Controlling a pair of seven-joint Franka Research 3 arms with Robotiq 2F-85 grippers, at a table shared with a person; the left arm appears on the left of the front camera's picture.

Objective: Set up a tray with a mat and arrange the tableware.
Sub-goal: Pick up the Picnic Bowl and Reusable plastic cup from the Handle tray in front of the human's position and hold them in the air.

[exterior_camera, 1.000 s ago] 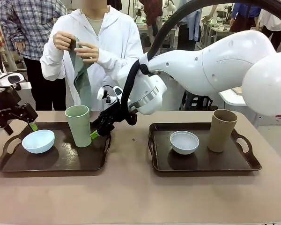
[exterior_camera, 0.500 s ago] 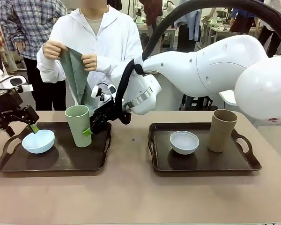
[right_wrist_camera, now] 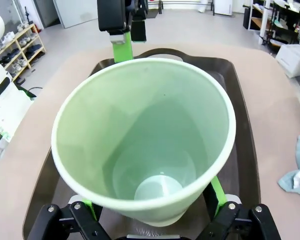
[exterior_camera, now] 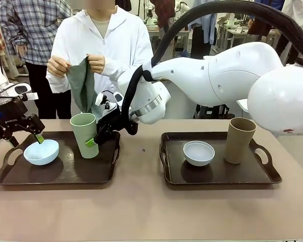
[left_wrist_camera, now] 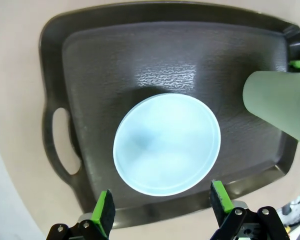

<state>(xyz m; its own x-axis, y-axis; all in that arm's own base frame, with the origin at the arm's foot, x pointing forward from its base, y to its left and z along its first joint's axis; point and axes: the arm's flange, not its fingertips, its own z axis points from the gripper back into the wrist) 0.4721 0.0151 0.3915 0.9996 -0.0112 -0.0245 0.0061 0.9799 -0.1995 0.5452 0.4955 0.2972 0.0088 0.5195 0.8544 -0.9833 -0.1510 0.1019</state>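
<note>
A pale floor [right_wrist_camera: 200, 25] runs to open shelves [right_wrist_camera: 17, 47] and, perhaps, a white cabinet [right_wrist_camera: 80, 12].

A pale tan, smooth-topped table [exterior_camera: 141, 212] carries two dark brown, textured rectangular trays with cut-out handles, set side by side and parallel to its near edge. The left tray [exterior_camera: 50, 182] and the right tray [exterior_camera: 217, 177] lie apart, bare tabletop between them. A small dark speck [exterior_camera: 144, 149] sits in that gap, towards the far side.

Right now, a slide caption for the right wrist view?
Open right gripper straddling the upright green cup on a dark tray, left gripper beyond.
</note>
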